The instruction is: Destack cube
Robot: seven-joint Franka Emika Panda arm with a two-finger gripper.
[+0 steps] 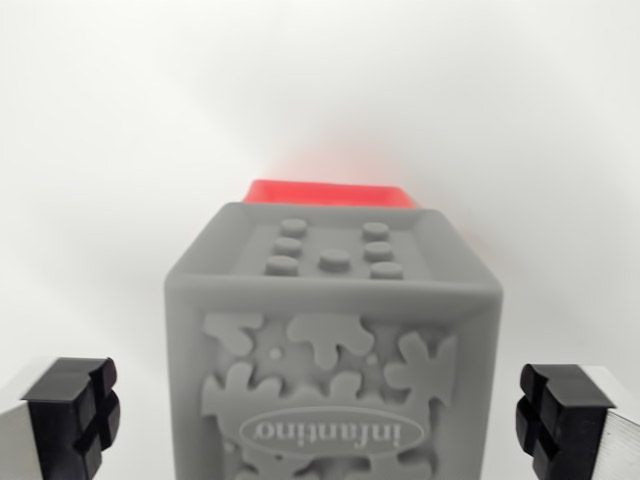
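Two cubes are stacked, grey cube (pixel 333 345) on red cube (pixel 330 192), so nothing is lifted yet (claw (pixel 325 420) wide apart around grey).

Bare test bench or lab setup, plain white surface (pixel 120 150) (featureless, evenly lit), no furnishings visible

A plain white surface (pixel 120 150) fills the background, hazy and without visible markings.
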